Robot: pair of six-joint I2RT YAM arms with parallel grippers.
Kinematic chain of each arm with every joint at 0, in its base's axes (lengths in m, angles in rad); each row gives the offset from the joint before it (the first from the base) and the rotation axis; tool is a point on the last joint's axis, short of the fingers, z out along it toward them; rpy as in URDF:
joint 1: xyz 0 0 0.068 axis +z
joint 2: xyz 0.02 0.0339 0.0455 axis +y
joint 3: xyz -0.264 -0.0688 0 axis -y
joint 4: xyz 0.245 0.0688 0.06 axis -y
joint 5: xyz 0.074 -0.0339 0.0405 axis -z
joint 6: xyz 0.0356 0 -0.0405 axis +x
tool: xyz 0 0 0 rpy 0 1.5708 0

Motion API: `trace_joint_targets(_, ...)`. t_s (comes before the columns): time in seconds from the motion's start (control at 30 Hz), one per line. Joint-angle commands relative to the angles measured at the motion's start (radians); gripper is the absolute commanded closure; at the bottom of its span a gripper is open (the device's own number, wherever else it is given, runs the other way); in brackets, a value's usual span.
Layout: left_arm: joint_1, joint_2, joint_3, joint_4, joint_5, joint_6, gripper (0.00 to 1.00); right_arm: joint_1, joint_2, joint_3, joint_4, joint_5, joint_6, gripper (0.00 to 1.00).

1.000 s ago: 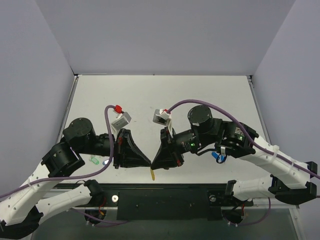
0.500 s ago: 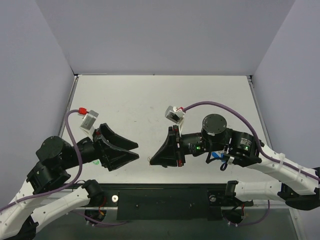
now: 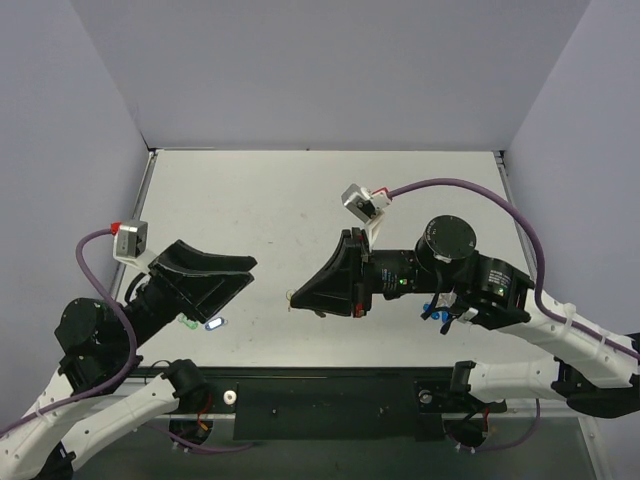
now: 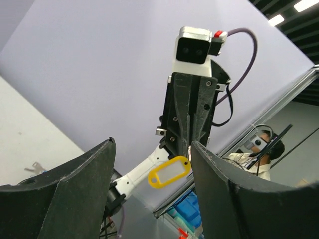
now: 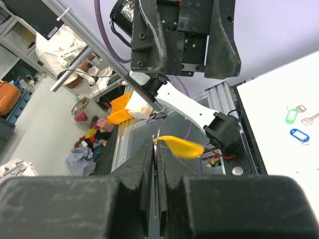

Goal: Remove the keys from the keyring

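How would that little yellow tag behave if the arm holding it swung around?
It would probably swing freely: the yellow tag is held only at one end by the right fingers. It is likely very light, being small, thin plastic. The shut fingers suggest it won't slip.

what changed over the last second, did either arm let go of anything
The left gripper opened most of the way and swung back to its own left, away from the right gripper. The right gripper moved a little away from the near edge and stayed shut on the keyring, its yellow tag dangling. The green tag and blue tag on the table did not move.
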Motion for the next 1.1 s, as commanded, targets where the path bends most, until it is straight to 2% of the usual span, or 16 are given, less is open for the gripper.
trace_joint_targets(0.0,-0.002,0.049,-0.005,0.161,0.01,-0.023,0.3,0.007,-0.031,-0.013,0.105,0.025,0.019,1.0)
trace_joint_targets(0.17,-0.001,0.127,-0.03,0.238,0.121,-0.044,0.35,0.007,-0.105,-0.148,0.201,0.072,0.049,1.0)
trace_joint_targets(0.43,-0.011,0.14,-0.051,0.241,0.153,-0.063,0.38,0.009,-0.16,-0.286,0.335,0.174,0.084,1.0)
trace_joint_targets(0.63,-0.047,0.126,-0.085,0.26,0.128,-0.072,0.4,0.009,-0.192,-0.362,0.373,0.238,0.09,1.0)
trace_joint_targets(0.83,-0.1,0.17,-0.082,0.24,0.109,-0.041,0.44,0.007,-0.191,-0.358,0.347,0.249,0.062,1.0)
trace_joint_targets(1.07,-0.171,0.186,-0.05,0.178,0.026,0.0,0.45,0.009,-0.198,-0.357,0.354,0.237,0.07,1.0)
